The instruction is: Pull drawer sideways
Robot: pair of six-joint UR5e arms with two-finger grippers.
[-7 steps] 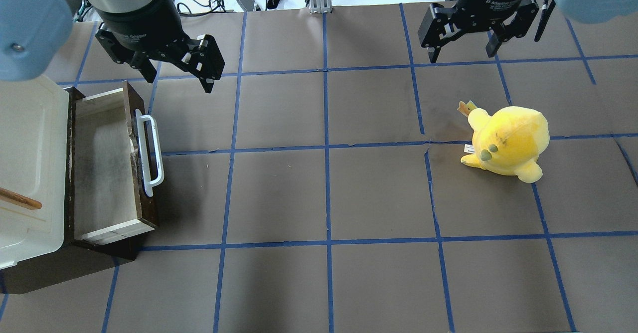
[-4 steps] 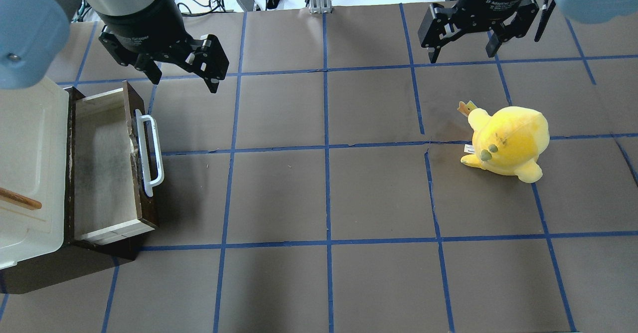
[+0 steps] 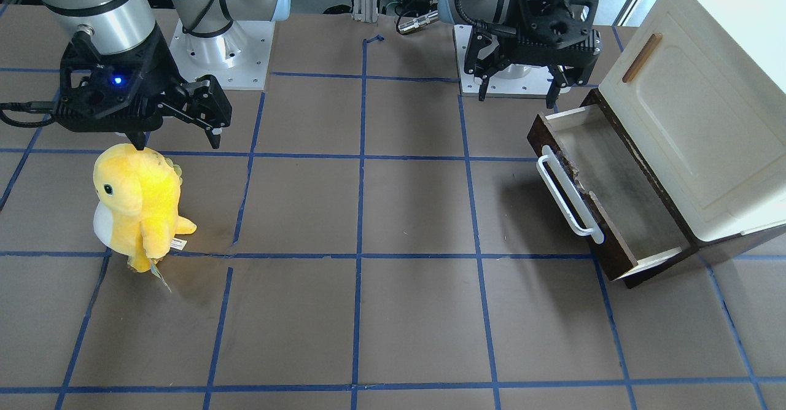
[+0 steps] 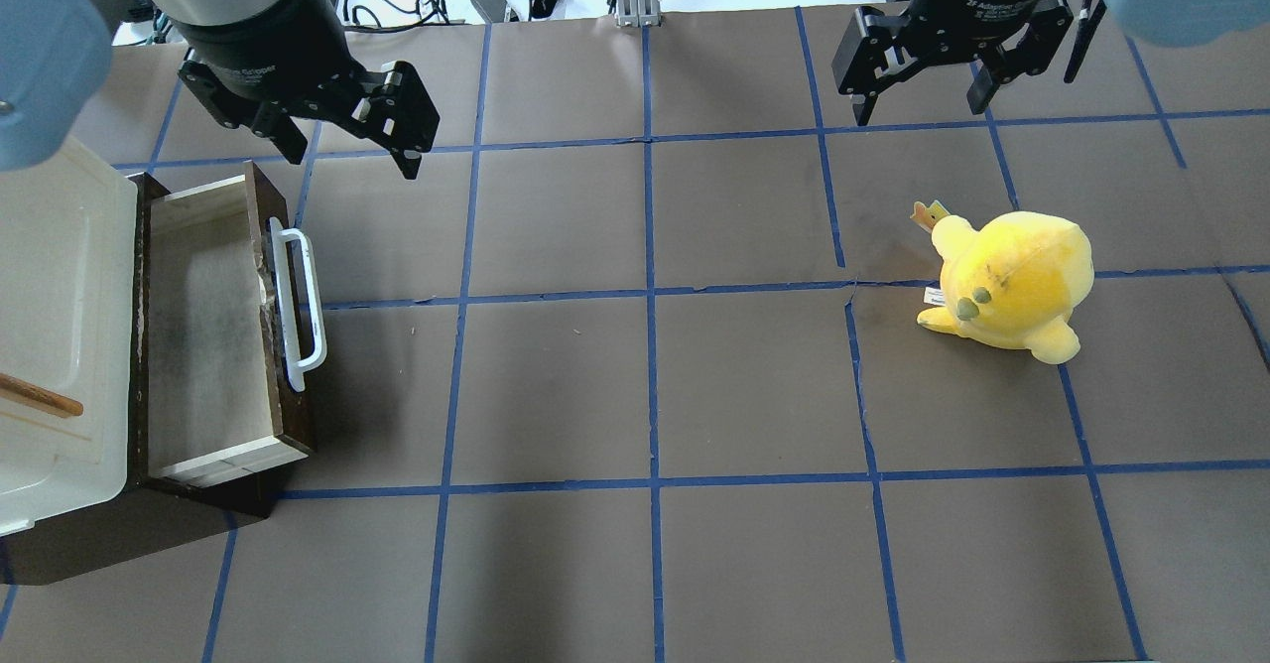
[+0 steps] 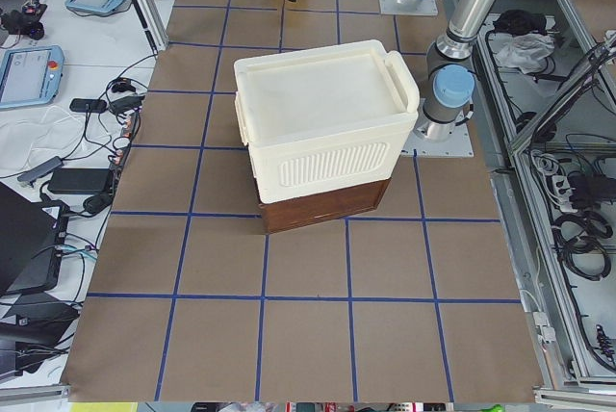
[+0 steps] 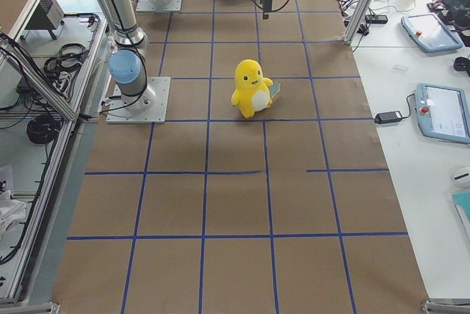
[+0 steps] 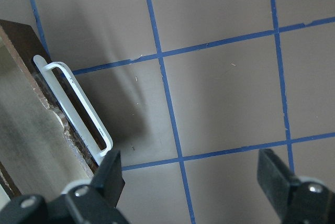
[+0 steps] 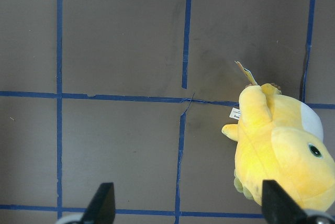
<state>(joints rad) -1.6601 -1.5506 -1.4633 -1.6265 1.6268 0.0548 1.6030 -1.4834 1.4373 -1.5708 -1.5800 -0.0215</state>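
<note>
The drawer (image 4: 213,331) stands pulled out of the cabinet's dark base, its greyish floor showing. Its white loop handle (image 4: 298,296) lies along the dark brown front. It also shows in the front-facing view (image 3: 614,189) and the left wrist view (image 7: 31,124). My left gripper (image 4: 352,152) is open and empty, hovering above the mat just behind the drawer's far corner, clear of the handle (image 7: 73,103). My right gripper (image 4: 920,107) is open and empty, high over the mat behind the plush toy.
A cream cabinet (image 4: 50,326) with a small brown wooden handle (image 3: 642,57) sits over the drawer at the table's left end. A yellow plush toy (image 4: 1012,286) stands on the right half of the brown mat with blue tape lines.
My left gripper is still about where it was, clear of the drawer handle. The drawer, the toy and the right gripper have not moved.
</note>
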